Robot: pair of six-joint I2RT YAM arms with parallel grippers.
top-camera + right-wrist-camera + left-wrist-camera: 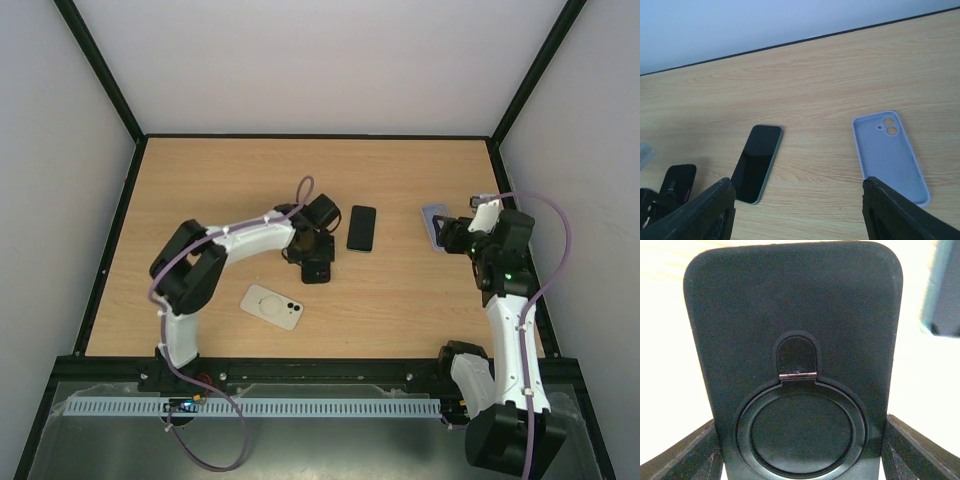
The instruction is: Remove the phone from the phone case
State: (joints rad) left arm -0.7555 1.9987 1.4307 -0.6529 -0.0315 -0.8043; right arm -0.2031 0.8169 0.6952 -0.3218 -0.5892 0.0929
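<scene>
Grips black case [795, 330] in closed left end effector [316, 262], at 8 o'clock from bare phone [361, 228] on table [200, 180]. Holds right end effector [797, 185] open by lilac case [890, 155], 3 o'clock. Extraction seems not yet begun; cannot tell of any phone inside. Next: pry 1 case edge.

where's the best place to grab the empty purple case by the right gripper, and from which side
Probably across its two long side walls near the middle, coming straight down from above. The lavender case lies flat, hollow side up, so only its thin raised rim offers a hold. The right gripper is open, with the case's near end beside one finger.
</scene>
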